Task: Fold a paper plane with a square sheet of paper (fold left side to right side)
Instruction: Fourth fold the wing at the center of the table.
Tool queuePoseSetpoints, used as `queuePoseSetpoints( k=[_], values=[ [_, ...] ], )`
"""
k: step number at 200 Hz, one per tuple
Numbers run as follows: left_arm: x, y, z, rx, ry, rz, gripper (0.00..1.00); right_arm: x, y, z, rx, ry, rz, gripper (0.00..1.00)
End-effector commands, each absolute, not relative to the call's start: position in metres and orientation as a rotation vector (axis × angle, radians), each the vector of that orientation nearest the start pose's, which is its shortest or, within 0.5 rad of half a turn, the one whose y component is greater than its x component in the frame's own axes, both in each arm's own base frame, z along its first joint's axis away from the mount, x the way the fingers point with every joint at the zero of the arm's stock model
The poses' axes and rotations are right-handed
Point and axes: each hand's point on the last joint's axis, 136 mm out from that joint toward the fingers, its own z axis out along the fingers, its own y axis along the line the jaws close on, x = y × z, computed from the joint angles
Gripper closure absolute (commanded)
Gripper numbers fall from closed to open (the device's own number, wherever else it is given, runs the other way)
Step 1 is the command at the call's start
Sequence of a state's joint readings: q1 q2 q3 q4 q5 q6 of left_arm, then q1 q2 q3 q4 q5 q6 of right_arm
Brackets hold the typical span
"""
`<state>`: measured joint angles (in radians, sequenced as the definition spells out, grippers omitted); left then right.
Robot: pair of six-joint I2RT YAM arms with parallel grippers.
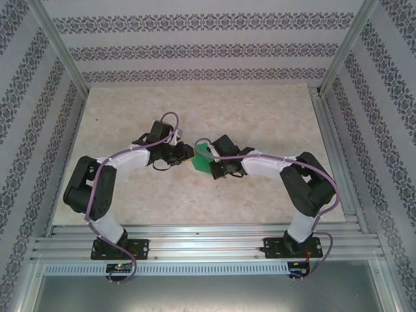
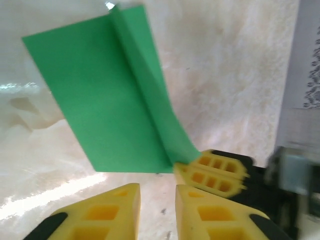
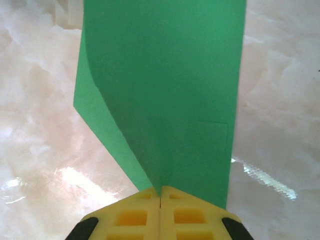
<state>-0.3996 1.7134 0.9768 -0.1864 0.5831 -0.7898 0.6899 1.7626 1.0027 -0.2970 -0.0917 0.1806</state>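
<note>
The green sheet of paper (image 1: 202, 160) lies near the middle of the pale marbled surface (image 1: 195, 110), between the two wrists, which cover much of it from above. The left wrist camera shows it partly folded: a broad panel lies flat and a narrower flap (image 2: 150, 80) rises along a straight crease, with a small white speck (image 2: 110, 6) at the crease's far end. The right gripper (image 3: 160, 194) is clenched on the near edge of the paper, its yellow fingers pressed together with the sheet pinched between them; the paper spreads up and away from the tips and hides the surface ahead. In the left wrist view these same fingers (image 2: 215, 172) hold the flap's near corner, just ahead of the left gripper (image 2: 157, 192), which is released, its two yellow fingers parted with bare surface between them and not touching the paper. Patterned walls (image 1: 195, 52) enclose the surface on three sides, metal posts (image 1: 62, 49) stand at the far corners, and aluminium rails (image 1: 208, 242) run along the near edge.
</note>
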Motion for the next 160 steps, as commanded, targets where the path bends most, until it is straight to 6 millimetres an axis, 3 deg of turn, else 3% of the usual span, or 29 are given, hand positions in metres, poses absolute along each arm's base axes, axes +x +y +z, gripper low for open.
queuePoseSetpoints(
  k=[1,73,115,160],
  values=[
    [0.346,-0.256,0.068,-0.247,2.682,-1.228,0.8,0.308,0.283,0.039,-0.745,2.576,0.46,0.95],
    [0.357,-0.273,0.044,-0.245,2.72,-1.24,0.82,0.31,0.286,0.037,-0.744,2.586,0.45,0.94],
    [0.361,-0.281,0.04,-0.248,2.716,-1.257,0.8,0.31,0.286,0.033,-0.747,2.597,0.443,0.93],
    [0.361,-0.287,0.033,-0.236,2.744,-1.237,0.81,0.312,0.288,0.036,-0.739,2.595,0.442,0.81]
  ],
)
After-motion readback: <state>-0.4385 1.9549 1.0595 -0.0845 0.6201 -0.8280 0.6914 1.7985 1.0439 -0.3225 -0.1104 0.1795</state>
